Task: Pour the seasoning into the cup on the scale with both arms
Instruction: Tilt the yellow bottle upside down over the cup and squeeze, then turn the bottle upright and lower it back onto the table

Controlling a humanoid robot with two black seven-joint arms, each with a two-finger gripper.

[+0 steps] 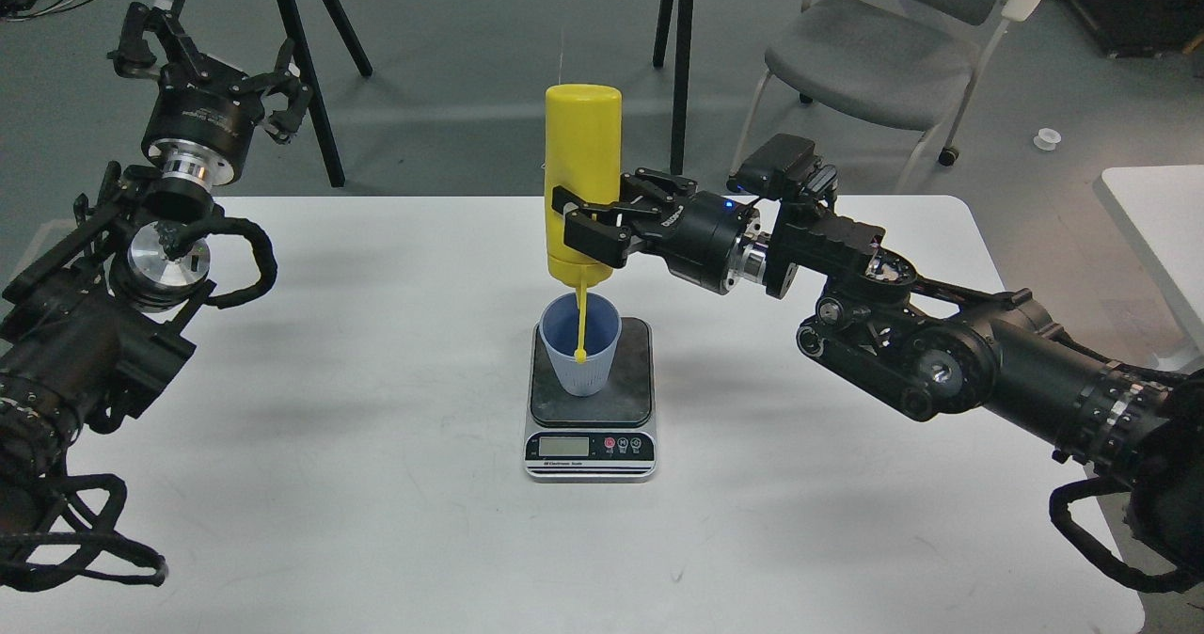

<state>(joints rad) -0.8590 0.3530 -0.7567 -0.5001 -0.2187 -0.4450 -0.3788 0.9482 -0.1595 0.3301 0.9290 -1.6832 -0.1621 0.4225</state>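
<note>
Right gripper (588, 229) holds inverted seasoning (581, 159) over cup (580, 344); scale (591, 399) writing unreadable

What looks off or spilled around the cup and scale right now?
No spill shows. The seasoning bottle hangs upside down in the right gripper, as pouring needs, above the cup on the scale. Only oddity: its tethered cap dangles in front of the cup.

Scale (590, 399) front panel: small white print under the LCD display (562, 445), looks like "Electronic Scale", barely legible. LCD digits unreadable. Round buttons (623, 444) carry symbols, too small. Right pincer (602, 225) body lettering too blurred.
</note>
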